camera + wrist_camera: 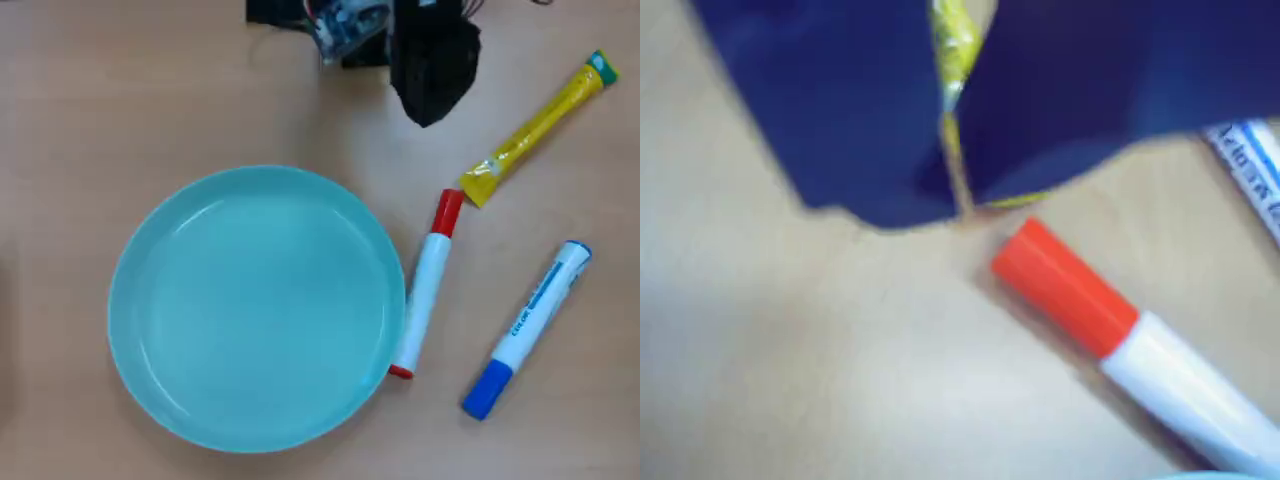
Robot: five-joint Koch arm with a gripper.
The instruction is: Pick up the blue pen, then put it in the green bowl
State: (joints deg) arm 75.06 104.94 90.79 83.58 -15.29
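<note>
The blue pen point(528, 328), a white marker with a blue cap at its lower end, lies slanted on the table at the right of the overhead view. Only a piece of its lettered barrel point(1252, 170) shows at the right edge of the wrist view. The green bowl point(255, 305) is a wide pale teal dish sitting left of centre with nothing in it. My gripper point(428, 118) hangs at the top of the overhead view, well above and left of the pen. Its dark jaws point(962, 205) stand together with only a thin slit between them, holding nothing.
A white marker with a red cap point(427, 285) lies against the bowl's right rim, and it shows large in the wrist view point(1110, 330). A yellow tube point(540, 128) lies slanted at the upper right, between the gripper and the pen. The arm's base is at the top edge.
</note>
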